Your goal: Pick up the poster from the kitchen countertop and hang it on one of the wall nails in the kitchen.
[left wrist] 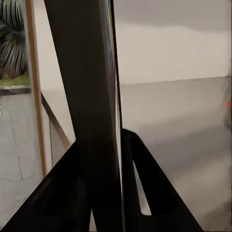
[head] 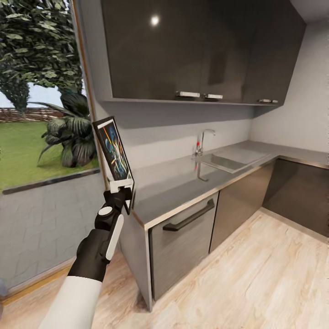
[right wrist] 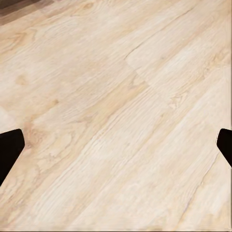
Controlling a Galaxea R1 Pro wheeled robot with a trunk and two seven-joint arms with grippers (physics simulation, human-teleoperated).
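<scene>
Left gripper (head: pixel 121 186) fingers (left wrist: pixel 145 179) clamp the upright poster's (head: pixel 113 148) bottom edge beside the counter (head: pixel 183 183); right gripper (right wrist: pixel 116 145) fingers spread apart over the wood floor (right wrist: pixel 116 96).

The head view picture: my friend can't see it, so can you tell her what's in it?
The robot's left gripper holds the poster upright by its bottom edge, beside the end of the kitchen countertop. The grey worktop has a sink and chrome tap, with dark cupboards above and a garden window on the left.
</scene>
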